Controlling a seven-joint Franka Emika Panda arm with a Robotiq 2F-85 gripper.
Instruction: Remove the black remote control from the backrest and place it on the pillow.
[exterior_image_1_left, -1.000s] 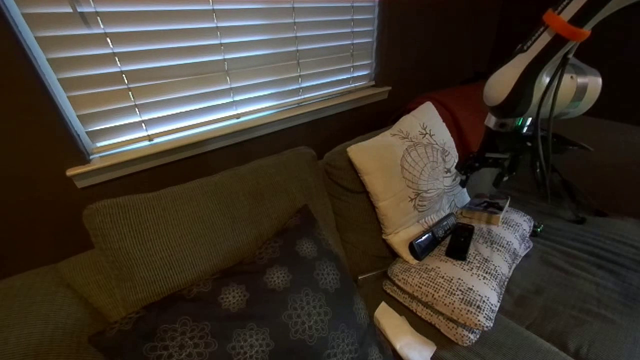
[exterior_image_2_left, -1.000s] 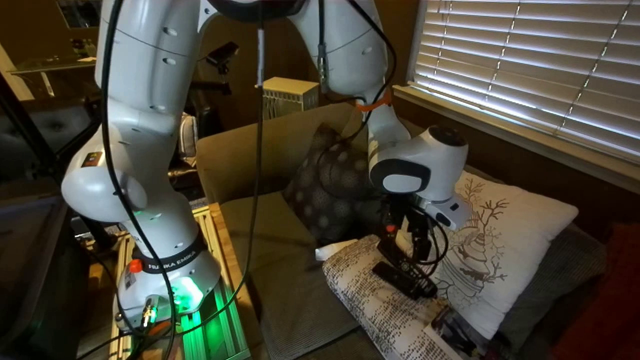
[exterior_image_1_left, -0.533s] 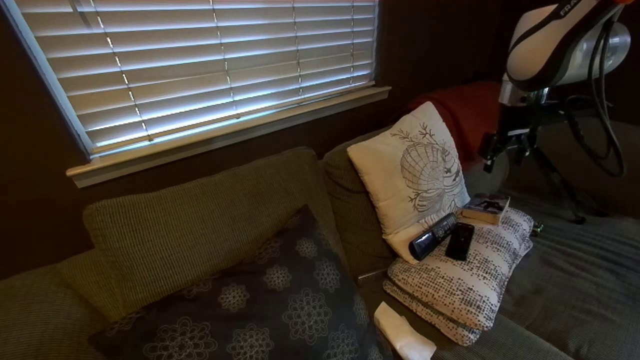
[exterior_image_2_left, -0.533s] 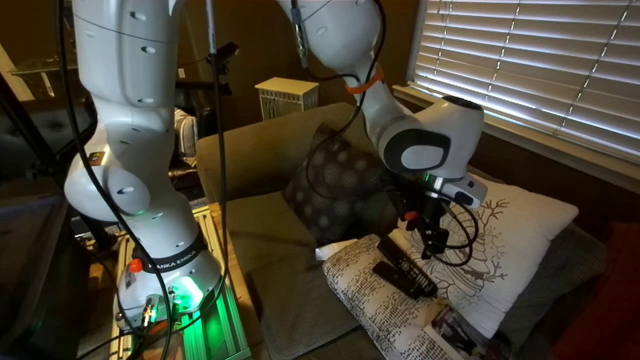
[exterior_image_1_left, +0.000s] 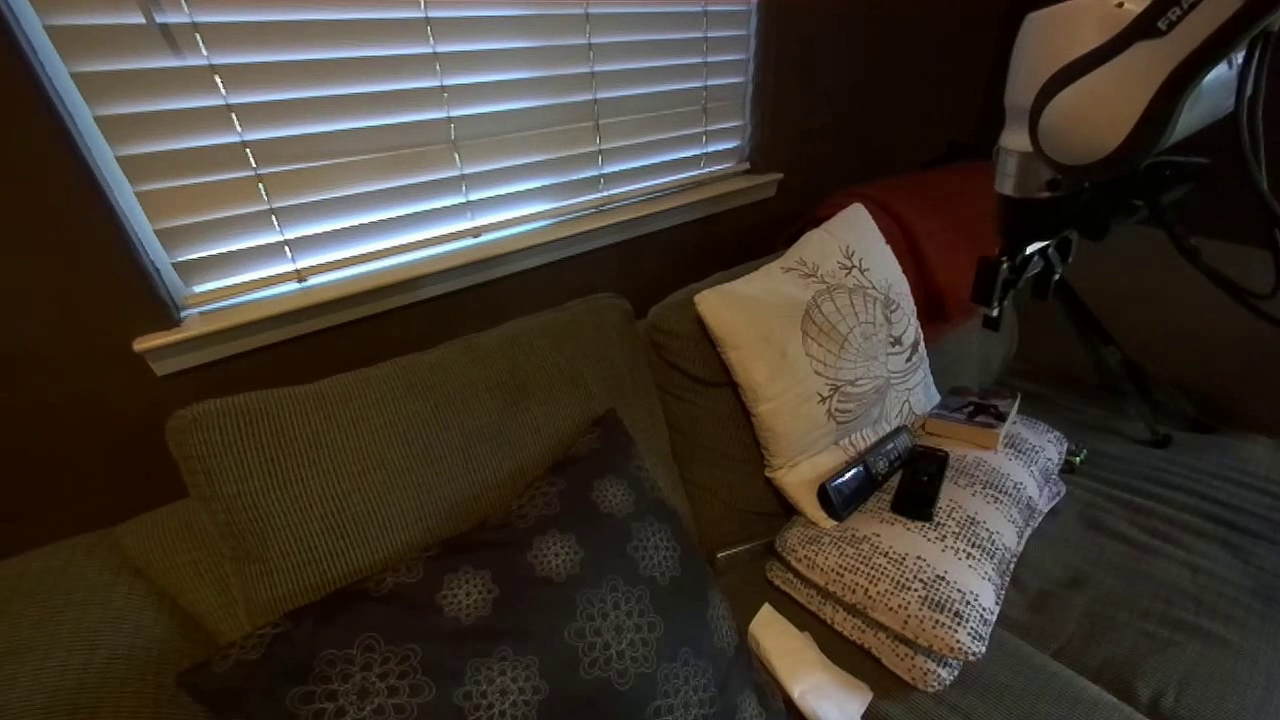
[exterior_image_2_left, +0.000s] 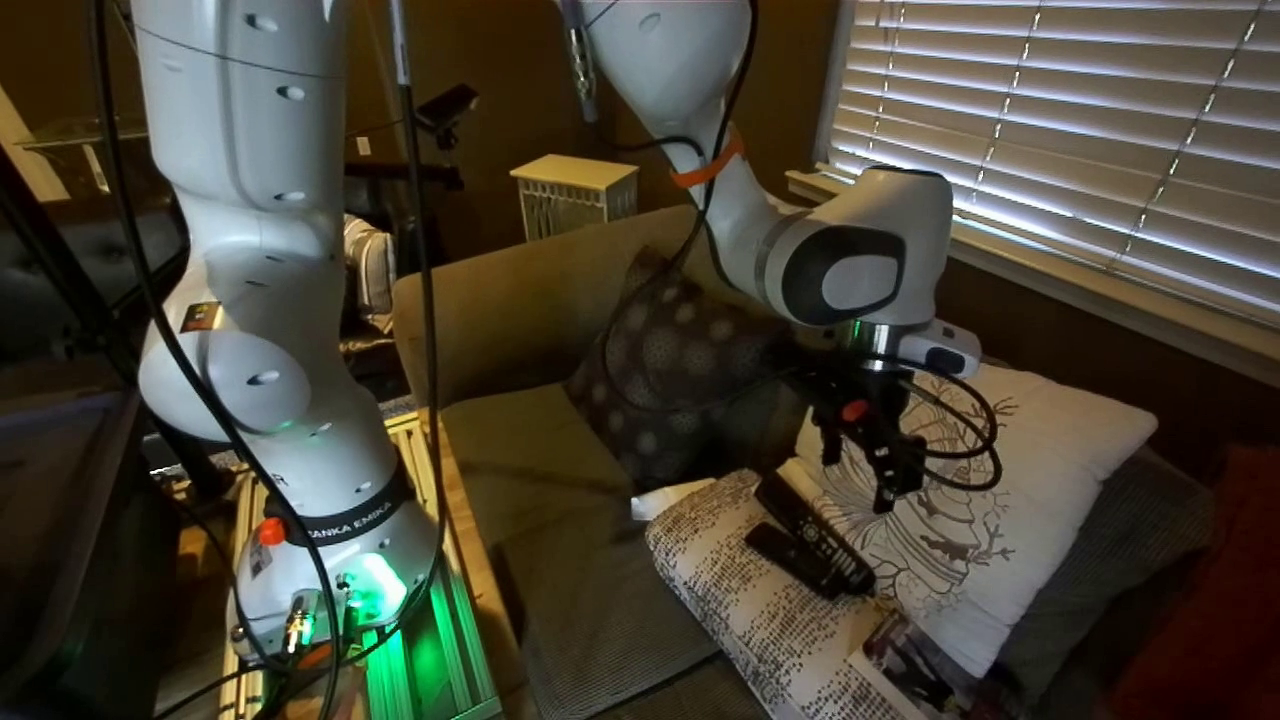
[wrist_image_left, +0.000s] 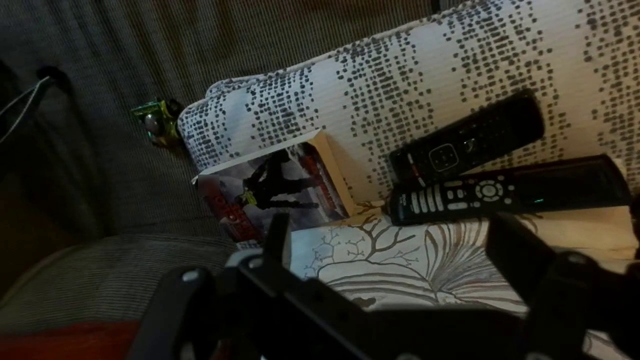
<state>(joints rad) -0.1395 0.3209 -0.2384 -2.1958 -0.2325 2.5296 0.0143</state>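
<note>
Black remote ctrl (wrist_image_left: 472, 136) on dotted pillow (wrist_image_left: 430, 75) — gripper (wrist_image_left: 390, 237) higher, w/ jaws apart.

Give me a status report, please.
Black two-fingered gripper open, empty. Short black plastic remote on white dark-dotted fabric pillow. Possible hindrance: long dark plastic remote right alongside.

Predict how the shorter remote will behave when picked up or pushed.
The shorter remote looks like a straight-edged slab, so it's probably stiff. Lying flat, it would likely slide rather than roll. The longer remote sits close beside it and might get nudged.
</note>
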